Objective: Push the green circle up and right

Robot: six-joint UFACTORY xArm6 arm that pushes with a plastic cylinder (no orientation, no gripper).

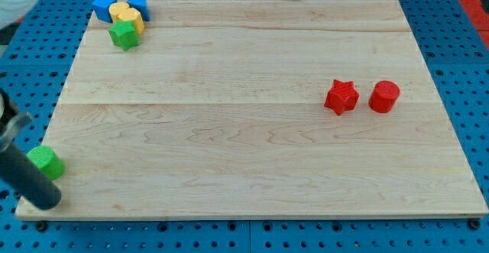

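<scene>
The green circle (46, 162) sits near the board's bottom left corner. My dark rod comes in from the view's left edge, and my tip (46, 198) rests just below the green circle, close to it or touching it. A green star (124, 35) lies at the top left, apart from my tip.
A wooden board (244, 154) lies on a blue pegboard. At the top left, a blue block (105, 7), two yellow blocks (124, 13) and another blue block (140, 5) cluster by the green star. A red star (341, 97) and a red cylinder (384, 96) sit at the right.
</scene>
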